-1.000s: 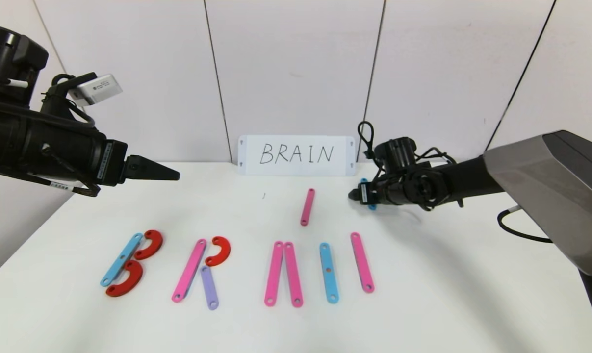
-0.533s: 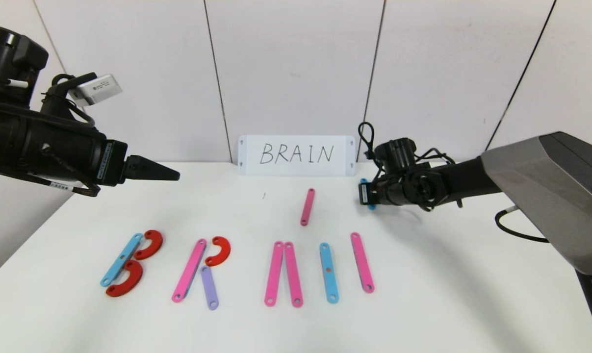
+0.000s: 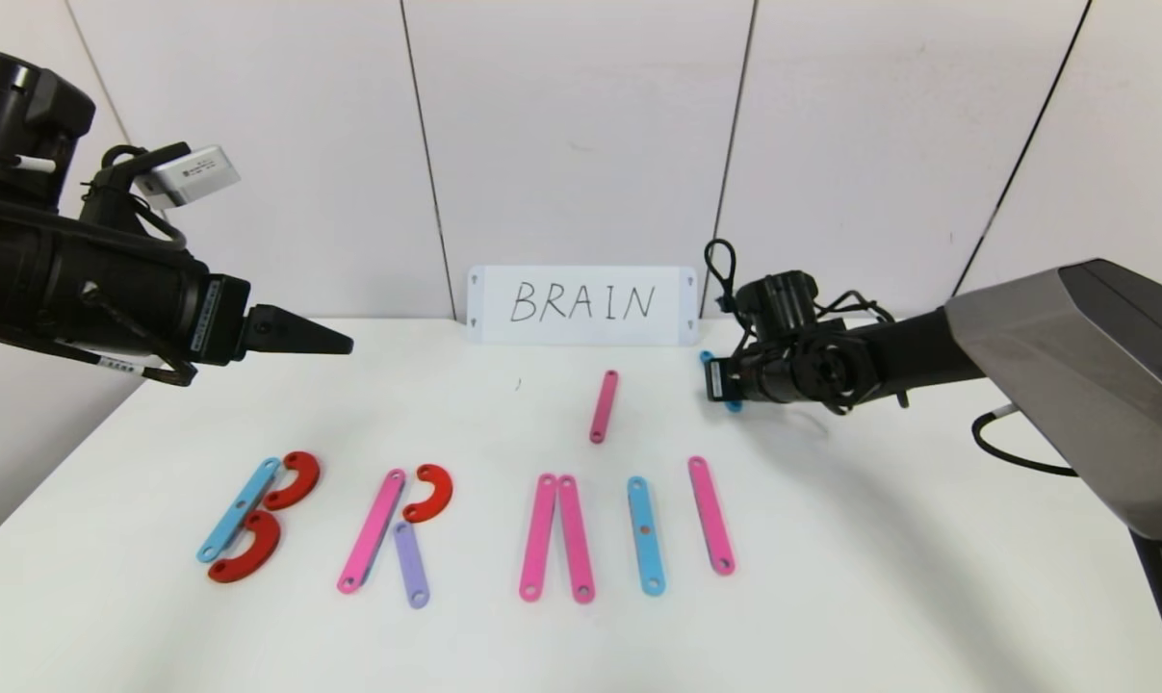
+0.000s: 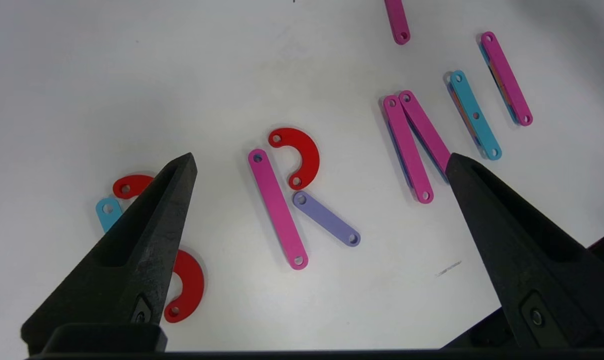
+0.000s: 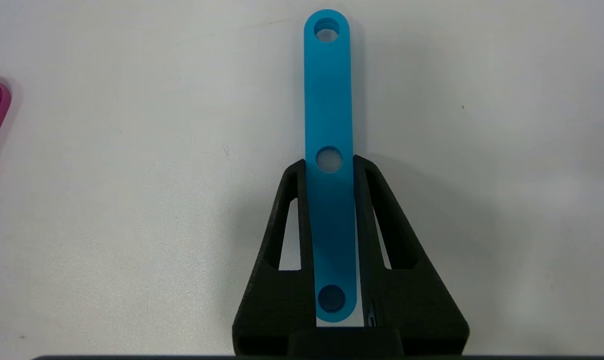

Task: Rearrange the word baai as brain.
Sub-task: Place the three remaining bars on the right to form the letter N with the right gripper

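The letters lie in a row on the white table [image 3: 831,577]. There is a B of a blue strip [image 3: 239,508] and two red half-rings [image 3: 295,479]. The R is a pink strip [image 3: 372,529], a red half-ring [image 3: 433,491] and a purple strip [image 3: 410,563]. Then come two pink strips [image 3: 538,536] side by side, a blue strip [image 3: 645,534] and a pink strip [image 3: 710,515]. My right gripper [image 3: 720,380] is low at the back right, shut on another blue strip [image 5: 328,100] that lies flat on the table. My left gripper [image 3: 340,342] is open, raised at the left.
A loose pink strip [image 3: 604,405] lies behind the row, left of the right gripper. The white card [image 3: 582,304] with handwritten BRAIN leans on the back wall. The left wrist view shows the R [image 4: 276,210] below the open left fingers.
The right gripper, which was open a second ago, has closed on the blue strip at the back right. The left arm has not moved.
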